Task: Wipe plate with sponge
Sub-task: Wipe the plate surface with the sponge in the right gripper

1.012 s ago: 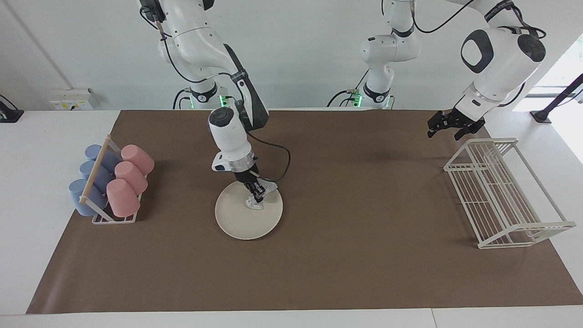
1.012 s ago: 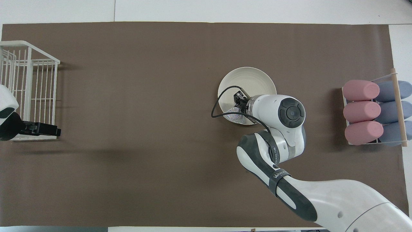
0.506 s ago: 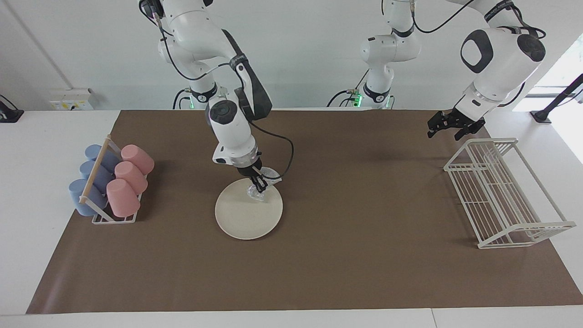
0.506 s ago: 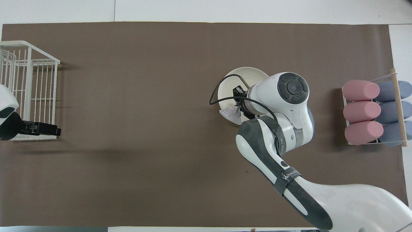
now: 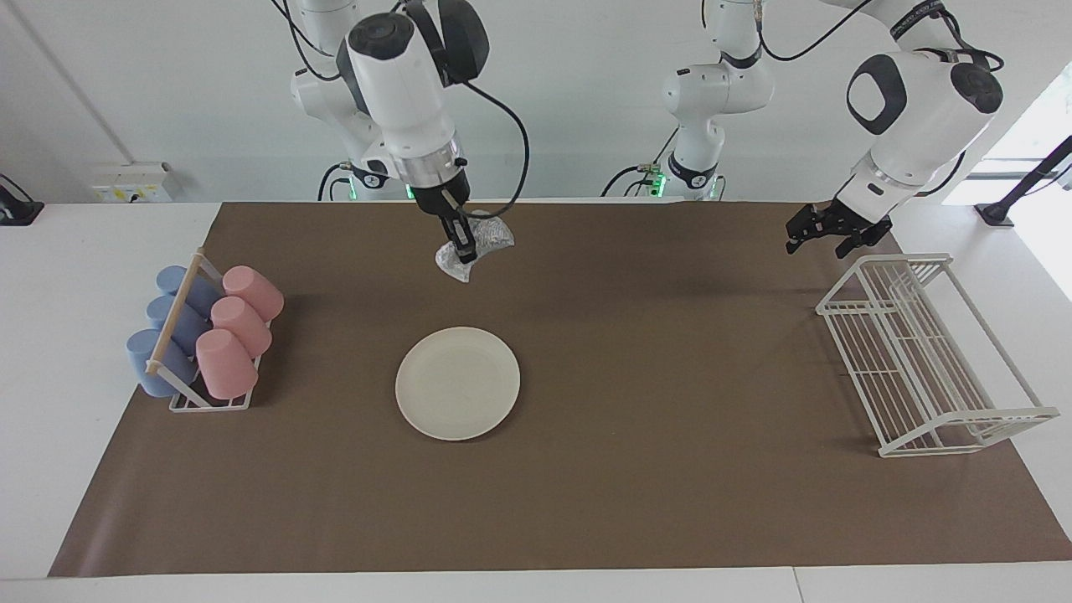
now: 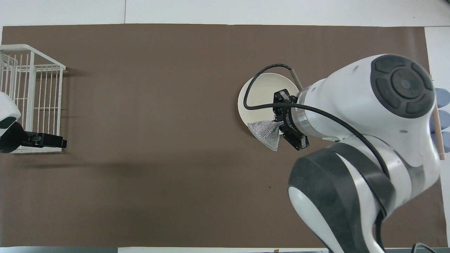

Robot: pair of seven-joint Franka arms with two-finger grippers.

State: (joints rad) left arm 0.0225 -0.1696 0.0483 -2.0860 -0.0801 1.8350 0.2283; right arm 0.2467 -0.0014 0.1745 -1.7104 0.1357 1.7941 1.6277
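The brown-matted counter (image 5: 670, 502) carries the cream plate (image 5: 457, 383) flat near its middle, between the cup rack (image 5: 205, 339) and the wire dish rack (image 5: 921, 352). The right tool (image 5: 463, 248) hangs high over the mat, clamped on the silvery sponge (image 5: 473, 247), well clear of the plate. To wipe again it should descend squarely and press lightly. The left tool (image 5: 825, 233), fingers spread, waits above the dish rack.

Right arm is hanging high over the surface, wrist pointing down, right gripper (image 5: 463, 248) clamping its fingers on the sponge (image 5: 474, 250), pad dangling toward 7 o'clock in the facing view. Left arm is waiting raised, left gripper (image 5: 825, 233) holding its fingers apart, pointing down.
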